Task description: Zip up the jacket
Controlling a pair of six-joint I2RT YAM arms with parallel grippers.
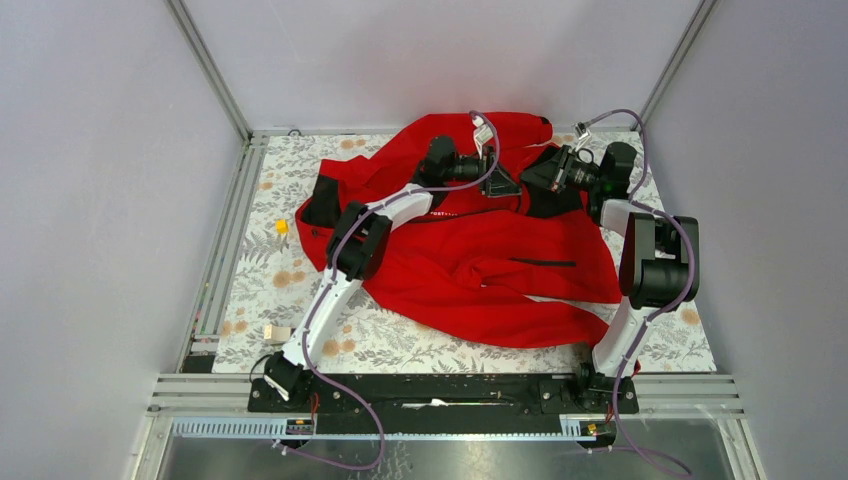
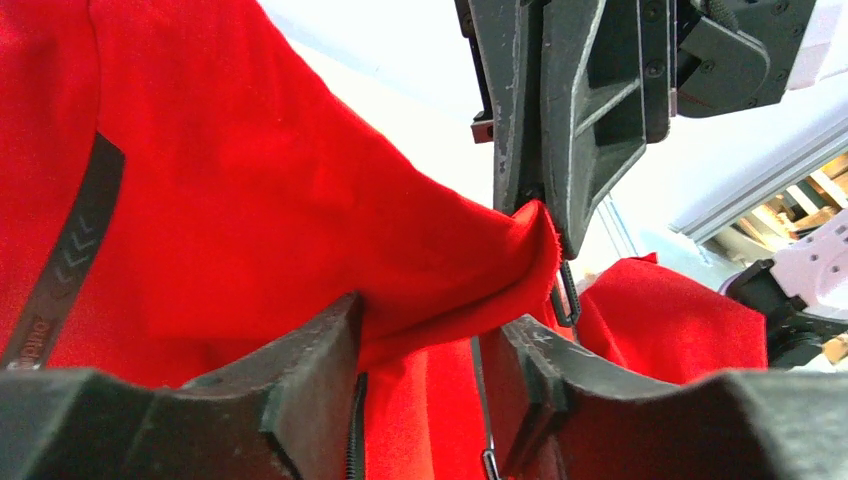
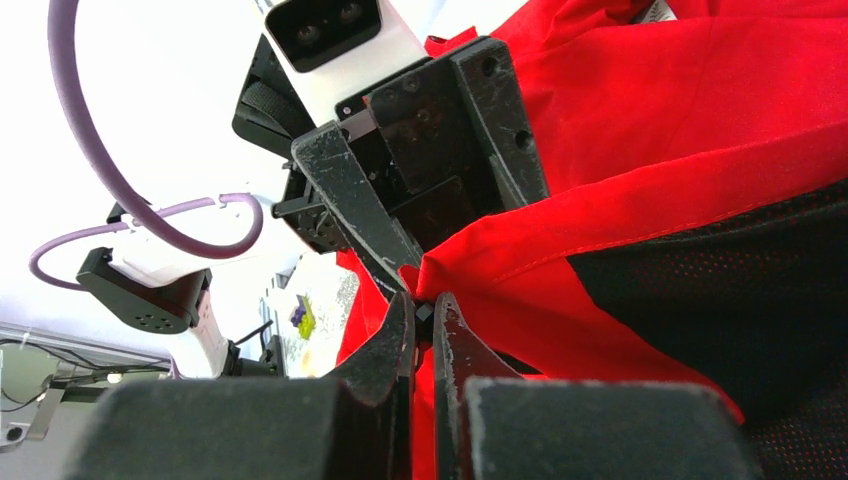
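Though it is rumpled, the jacket (image 1: 480,270) lies mid-frame on the flowered mat (image 1: 290,290), its long axis running left to right, the front zipper (image 1: 465,214) along it; smooth red cloth, black mesh lining (image 3: 700,300) showing upper right. The right gripper (image 3: 422,303) is pinched shut on a hem corner; the left gripper (image 2: 425,335) has its jaws apart, a fold draped between.

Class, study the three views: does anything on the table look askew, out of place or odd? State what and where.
The jacket lies bunched and crooked, with black lining exposed by the right gripper. A small yellow object sits loose on the mat left of it.
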